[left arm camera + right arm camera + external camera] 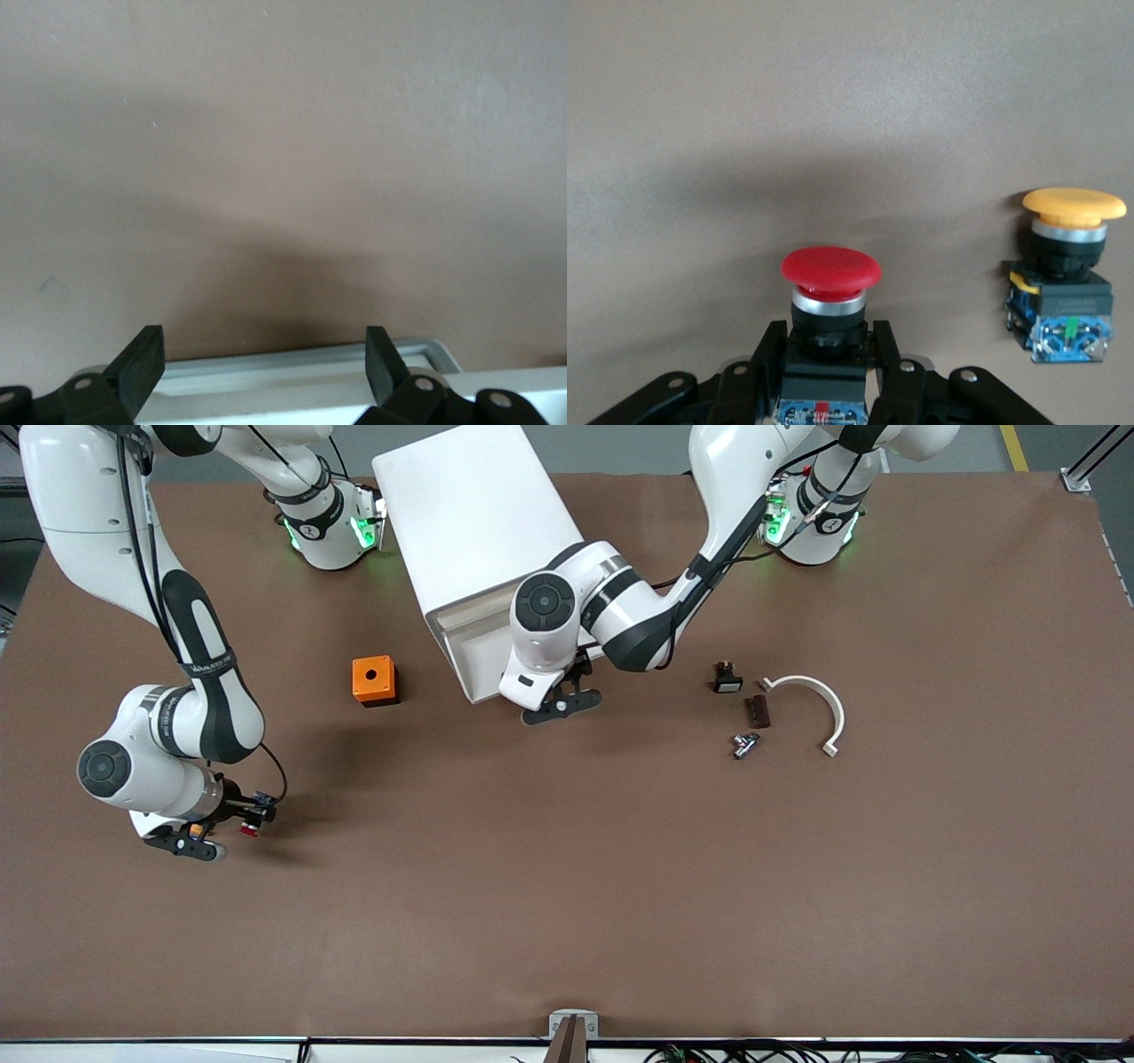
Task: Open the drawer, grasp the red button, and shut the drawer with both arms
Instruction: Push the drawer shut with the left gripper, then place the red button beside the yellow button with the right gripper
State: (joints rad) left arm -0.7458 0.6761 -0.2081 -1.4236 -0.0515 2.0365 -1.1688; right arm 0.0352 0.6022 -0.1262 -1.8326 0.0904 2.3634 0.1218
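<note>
Overhead, brown table (pixel 567 886); right claw (pixel 830 372) gripping button (pixel 831 274), left claw (pixel 266 367) agape.

Red-capped button (pixel 831 268), yellow-capped button (pixel 1074 205), orange cube (pixel 375 680), brown table (pixel 567 886).

1. The wide stretch of counter (pixel 567 903) nearest the front camera lies bare, open to either claw
2. The white drawer cabinet (pixel 474 522) blocks the middle between the arm bases; the left claw (pixel 562 707), fingers spread, hangs at its drawer front (pixel 301 376)
3. The orange cube (pixel 375 681) stands beside the cabinet toward the right arm's end
4. A black part (pixel 726 679), brown block (pixel 757 711), metal fitting (pixel 745 745) and white curved clamp (pixel 819 707) crowd the left arm's end
5. The yellow-capped button (pixel 1065 274) sits near the right claw (pixel 232 825), gripping the button (pixel 830 292)
</note>
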